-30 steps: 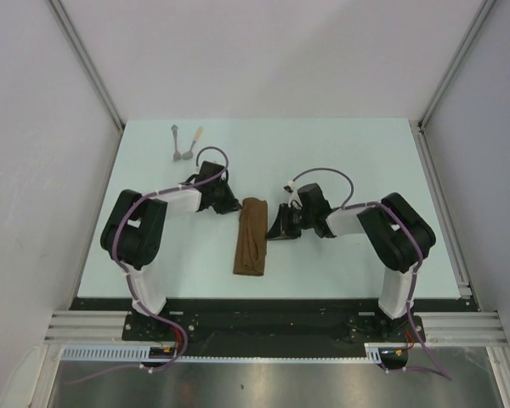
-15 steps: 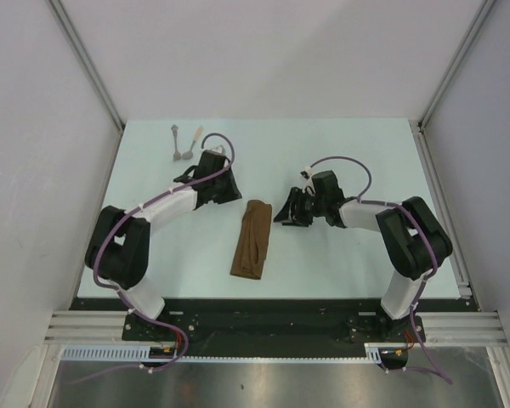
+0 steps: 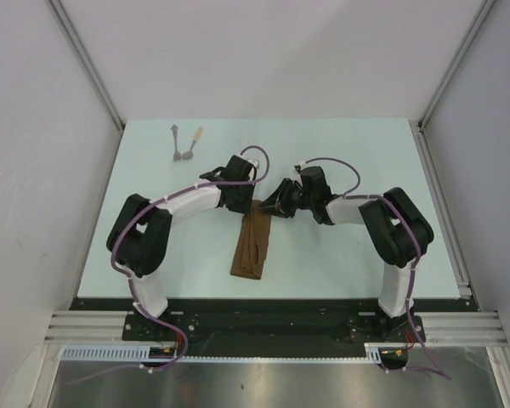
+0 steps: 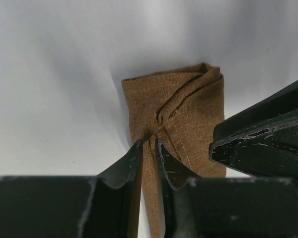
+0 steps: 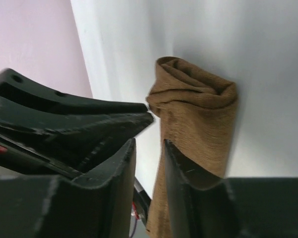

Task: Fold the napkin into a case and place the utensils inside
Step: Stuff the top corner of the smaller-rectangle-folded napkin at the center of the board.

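While both arms reach inward over the table (image 3: pixel 348 161), the utensils (image 3: pixel 185 142) lie farthest left, well apart from the left pincer (image 3: pixel 245 197), beyond it and off to its left. The grey-handled utensil (image 3: pixel 176 141) sits just left of the tan-handled utensil (image 3: pixel 195 140), and their near ends lie close together.

Next comes the left pincer, low over the far end of the case (image 3: pixel 252 248). In its wrist view the left pincer (image 4: pixel 149 144) is drawn narrow, with a thin strip of the brown cloth showing below, through the gap between its fingers (image 4: pixel 131 163). Creases run across the case (image 4: pixel 188 109), whose far end lies just ahead of the fingertips. From above, the case runs from under both pincers back toward the arm bases as a long, narrow strip, slightly slanted.

The right pincer (image 3: pixel 274 204) is just right of the left one, the two almost touching over the same end of the cloth. In its own view the right pincer (image 5: pixel 149 142) shows a slim gap. One finger (image 5: pixel 181 168) lies over the case (image 5: pixel 198 119) and the other stands beside the cloth's edge. Whether it grips the cloth cannot be told. The case's rumpled end sits just ahead of it and to its right.
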{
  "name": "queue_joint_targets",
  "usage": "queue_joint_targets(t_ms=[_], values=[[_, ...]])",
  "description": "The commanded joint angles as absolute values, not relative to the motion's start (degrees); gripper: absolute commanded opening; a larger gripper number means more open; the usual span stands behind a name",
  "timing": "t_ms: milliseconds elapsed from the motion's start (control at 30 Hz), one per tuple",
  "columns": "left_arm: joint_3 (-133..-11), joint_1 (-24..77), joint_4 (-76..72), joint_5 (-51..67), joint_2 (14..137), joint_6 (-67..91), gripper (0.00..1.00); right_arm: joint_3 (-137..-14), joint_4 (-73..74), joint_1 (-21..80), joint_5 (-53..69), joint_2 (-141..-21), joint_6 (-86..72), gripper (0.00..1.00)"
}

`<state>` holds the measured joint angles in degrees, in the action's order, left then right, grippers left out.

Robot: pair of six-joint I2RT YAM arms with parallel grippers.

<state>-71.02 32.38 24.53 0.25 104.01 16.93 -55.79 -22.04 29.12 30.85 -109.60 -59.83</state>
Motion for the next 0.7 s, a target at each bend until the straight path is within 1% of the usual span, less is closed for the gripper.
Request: queue_joint_targets(t_ms=[0,133,233,400,467,500,533,600,667], values=[[-72.8,33.2,25.7,-1.5,104.1,13.9,0.2,-58.5,-24.6,30.7,27.1,-110.3,-63.5,0.3],[-73.3,33.2,25.6,-1.9,105.4,14.3,0.17,-59.2,-23.0,30.9,25.8,-111.8,-63.8,0.27],[-73.3,33.3,24.9,-2.3,105.4,14.5,0.13,-59.4,-24.5,30.9,26.0,-112.8,-65.1,0.2],[-74.9,33.3,25.0,-3.2,106.3,14.8,0.1,-59.9,-24.4,30.9,25.7,-113.6,-65.4,0.17],[-75.1,33.3,25.1,-3.1,106.6,14.7,0.11,-60.1,-24.3,30.9,25.8,-114.0,-65.2,0.17],[-75.2,33.4,25.3,-2.8,106.7,14.9,0.16,-60.4,-24.2,30.9,25.9,-114.1,-65.0,0.17],[-75.1,33.3,25.3,-2.8,106.5,15.1,0.19,-60.3,-24.2,30.9,25.9,-114.2,-64.9,0.17],[-74.7,33.4,25.1,-2.9,106.5,15.5,0.21,-60.5,-24.1,30.9,25.8,-114.3,-64.7,0.17],[-75.3,33.3,25.6,-3.1,107.3,15.6,0.2,-60.5,-24.1,30.9,25.7,-114.4,-64.6,0.16]])
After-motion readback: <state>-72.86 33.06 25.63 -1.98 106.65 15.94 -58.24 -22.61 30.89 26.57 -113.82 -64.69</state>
